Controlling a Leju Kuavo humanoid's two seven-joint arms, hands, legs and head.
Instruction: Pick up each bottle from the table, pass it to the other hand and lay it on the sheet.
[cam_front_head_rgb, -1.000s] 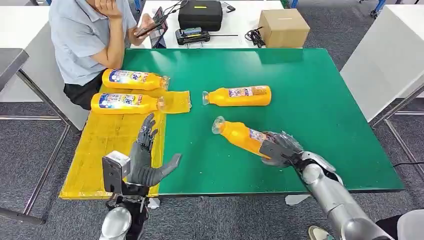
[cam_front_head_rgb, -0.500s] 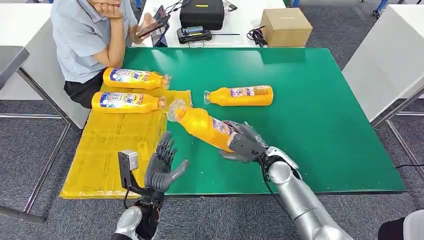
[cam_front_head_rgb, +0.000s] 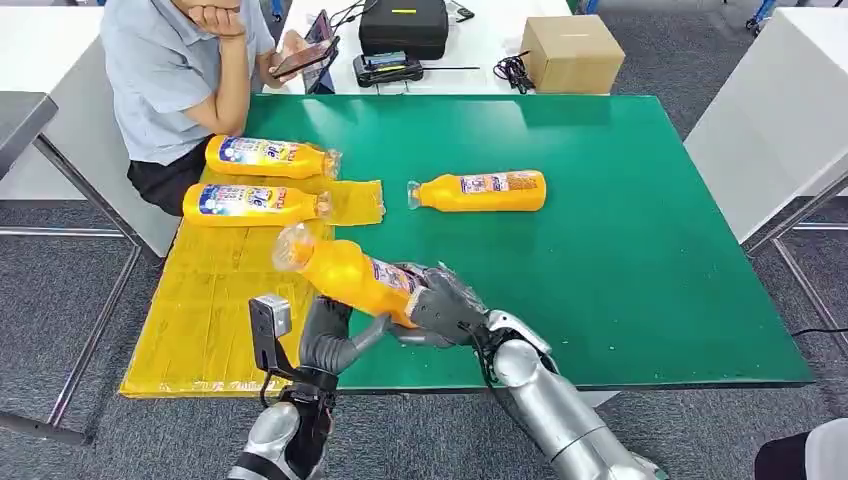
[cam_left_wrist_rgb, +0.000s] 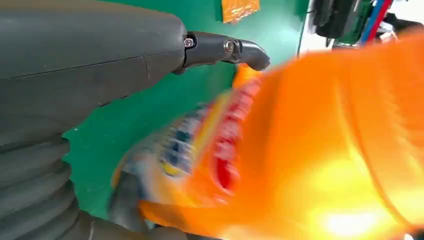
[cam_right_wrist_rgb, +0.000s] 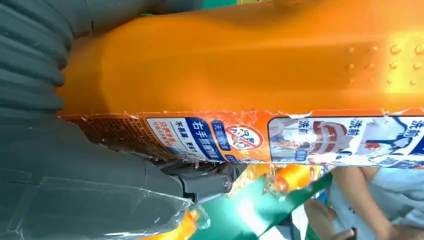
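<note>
A green desk (cam_front_head_rgb: 620, 260) fills the head view, with a yellow sheet (cam_front_head_rgb: 215, 300) draped over the robot's left end of it. The right hand (cam_front_head_rgb: 440, 305) grips an orange bottle (cam_front_head_rgb: 350, 275) around its labelled lower half and holds it tilted in the air above the sheet's inner edge, cap end raised and pointing toward the sheet. In the right wrist view the same bottle (cam_right_wrist_rgb: 240, 65) lies across the palm, with the thumb (cam_right_wrist_rgb: 200, 182) along its plain orange side. The left hand (cam_front_head_rgb: 325, 340) is raised just below the held bottle, fingers apart and holding nothing, its thumb reaching toward the right hand. In the left wrist view the bottle (cam_left_wrist_rgb: 310, 150) is a close orange blur beside the spread thumb (cam_left_wrist_rgb: 225, 47); whether they touch cannot be told. Two more orange bottles lie on their sides on the far part of the sheet, the farther one (cam_front_head_rgb: 265, 157) and the nearer one (cam_front_head_rgb: 250, 203) side by side. A fourth bottle (cam_front_head_rgb: 480, 190) lies on bare desk, a short way from the sheet. A person (cam_front_head_rgb: 170, 80) in a pale blue shirt sits at the sheet's far corner holding a phone (cam_front_head_rgb: 305, 57).
</note>
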